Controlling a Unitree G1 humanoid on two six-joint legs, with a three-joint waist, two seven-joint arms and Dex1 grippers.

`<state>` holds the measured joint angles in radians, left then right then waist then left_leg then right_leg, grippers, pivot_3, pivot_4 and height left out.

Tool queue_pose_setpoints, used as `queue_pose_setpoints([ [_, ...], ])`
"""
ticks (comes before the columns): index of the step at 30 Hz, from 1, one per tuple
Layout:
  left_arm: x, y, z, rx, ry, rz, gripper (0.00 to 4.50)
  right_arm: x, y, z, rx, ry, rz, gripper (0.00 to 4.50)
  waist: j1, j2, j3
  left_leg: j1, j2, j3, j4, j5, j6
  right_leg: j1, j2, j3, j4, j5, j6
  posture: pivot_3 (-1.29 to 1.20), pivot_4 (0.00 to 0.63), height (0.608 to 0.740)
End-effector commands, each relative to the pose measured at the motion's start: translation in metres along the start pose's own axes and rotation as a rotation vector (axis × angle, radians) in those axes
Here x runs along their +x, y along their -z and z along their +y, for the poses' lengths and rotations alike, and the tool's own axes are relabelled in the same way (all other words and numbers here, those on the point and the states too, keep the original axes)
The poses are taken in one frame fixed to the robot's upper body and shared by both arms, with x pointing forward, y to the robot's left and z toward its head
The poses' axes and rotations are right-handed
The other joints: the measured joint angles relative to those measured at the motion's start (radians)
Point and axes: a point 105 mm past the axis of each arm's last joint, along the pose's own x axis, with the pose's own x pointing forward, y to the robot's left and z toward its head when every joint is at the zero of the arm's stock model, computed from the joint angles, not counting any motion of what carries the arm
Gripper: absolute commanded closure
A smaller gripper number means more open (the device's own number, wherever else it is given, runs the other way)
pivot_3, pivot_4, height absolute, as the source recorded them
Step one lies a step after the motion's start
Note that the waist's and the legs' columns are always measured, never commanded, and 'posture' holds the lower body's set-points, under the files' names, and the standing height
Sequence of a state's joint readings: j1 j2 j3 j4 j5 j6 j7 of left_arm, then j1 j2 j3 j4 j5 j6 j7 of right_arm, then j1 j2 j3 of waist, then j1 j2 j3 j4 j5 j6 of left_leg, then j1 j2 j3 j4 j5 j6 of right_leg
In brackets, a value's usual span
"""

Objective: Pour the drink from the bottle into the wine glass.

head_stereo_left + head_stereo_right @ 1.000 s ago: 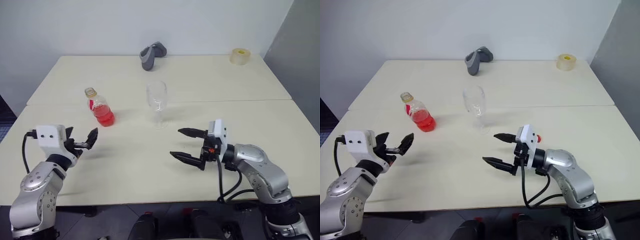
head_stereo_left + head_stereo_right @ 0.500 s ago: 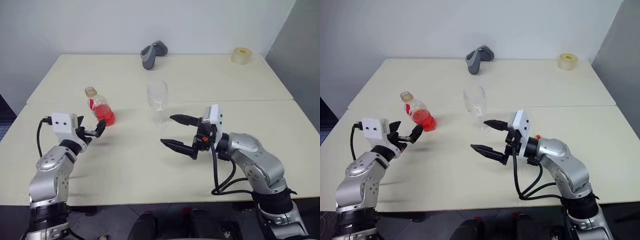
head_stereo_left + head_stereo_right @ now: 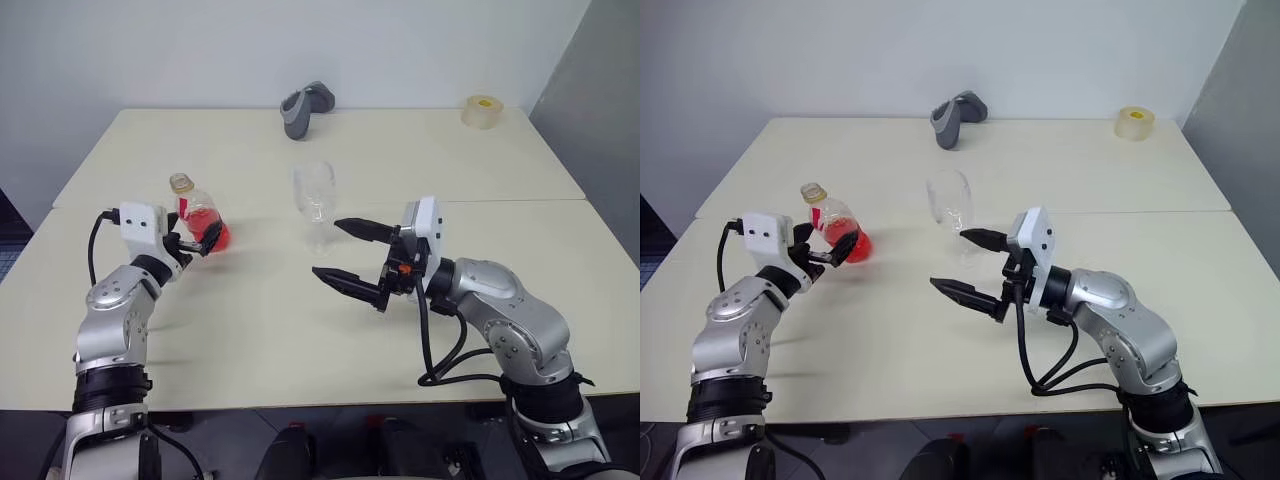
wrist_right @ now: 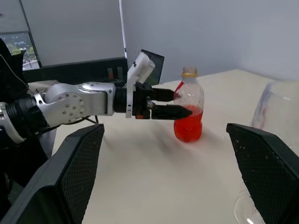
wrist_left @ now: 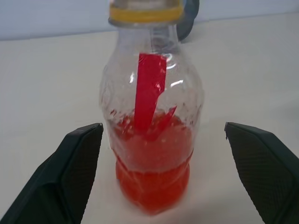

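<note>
You've got a cream table [image 3: 420,170] here. The clear bottle [image 3: 201,217] has a yellow neck ring, a red label strip and bright red-orange drink [image 5: 152,163]. Wine glass [image 3: 315,200] is colourless. Grey object [image 3: 303,108] and pale yellow tape roll [image 3: 481,111] sit by the far edge.

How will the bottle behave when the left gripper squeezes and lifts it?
The bottle looks like thin clear plastic, so it may dent under the squeeze. The drink fills only its lower part, so it is probably light and bottom-heavy, and will slosh when tilted. The rounded body could slip between the left gripper's open fingers.
</note>
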<state>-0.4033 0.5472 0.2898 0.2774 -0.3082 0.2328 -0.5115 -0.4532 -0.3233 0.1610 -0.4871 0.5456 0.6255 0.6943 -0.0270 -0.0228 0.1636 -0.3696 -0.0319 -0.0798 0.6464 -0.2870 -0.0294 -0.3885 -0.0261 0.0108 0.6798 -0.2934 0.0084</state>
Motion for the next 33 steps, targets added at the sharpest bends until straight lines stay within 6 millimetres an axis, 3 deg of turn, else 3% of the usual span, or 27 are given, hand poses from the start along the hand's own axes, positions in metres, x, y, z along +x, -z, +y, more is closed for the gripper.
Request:
queue_pose_setpoints([
  [1,0.004,-0.012,0.003,0.06,0.02,-0.037,0.0,0.001,-0.013,0.007,-0.033,-0.024,-0.041,0.03,0.0,0.0,0.0,0.0,0.0,0.0,0.0,0.001,-0.001,0.0,0.0,0.0,0.0,0.0,0.0,0.0,0.15,0.74],
  [33,0.048,0.0,0.002,0.071,0.058,-0.064,0.0,-0.004,-0.02,0.004,-0.048,0.027,-0.012,0.03,0.0,-0.001,0.0,-0.006,0.0,-0.002,0.002,0.0,0.001,-0.003,0.0,-0.003,0.0,0.0,0.0,0.0,0.15,0.74],
])
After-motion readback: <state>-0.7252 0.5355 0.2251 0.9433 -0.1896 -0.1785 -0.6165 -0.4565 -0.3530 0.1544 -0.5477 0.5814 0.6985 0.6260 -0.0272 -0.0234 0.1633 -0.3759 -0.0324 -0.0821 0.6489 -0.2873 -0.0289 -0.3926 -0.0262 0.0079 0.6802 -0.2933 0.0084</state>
